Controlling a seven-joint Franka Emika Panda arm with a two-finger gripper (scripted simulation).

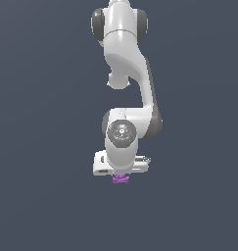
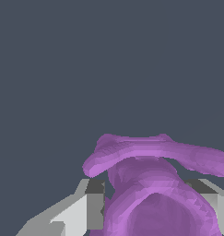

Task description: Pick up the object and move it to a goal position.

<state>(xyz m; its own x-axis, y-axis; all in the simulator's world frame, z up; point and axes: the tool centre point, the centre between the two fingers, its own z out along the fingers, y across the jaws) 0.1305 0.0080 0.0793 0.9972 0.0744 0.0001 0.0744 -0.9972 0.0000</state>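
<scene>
The object is a tiny bright purple teddy-bear-shaped figure (image 1: 120, 179). In the exterior view it sticks out just under the white gripper (image 1: 121, 174), whose fingers are hidden behind the hand. In the wrist view the figure (image 2: 150, 184) fills the space between the two grey fingers (image 2: 94, 205). Its body presses against both pads and a limb spreads out across the fingertips. The gripper (image 2: 150, 196) is shut on the figure.
The white Panda arm (image 1: 128, 73) hangs over a plain dark grey-blue floor (image 1: 42, 196). No other objects, containers or goal marker show in either view.
</scene>
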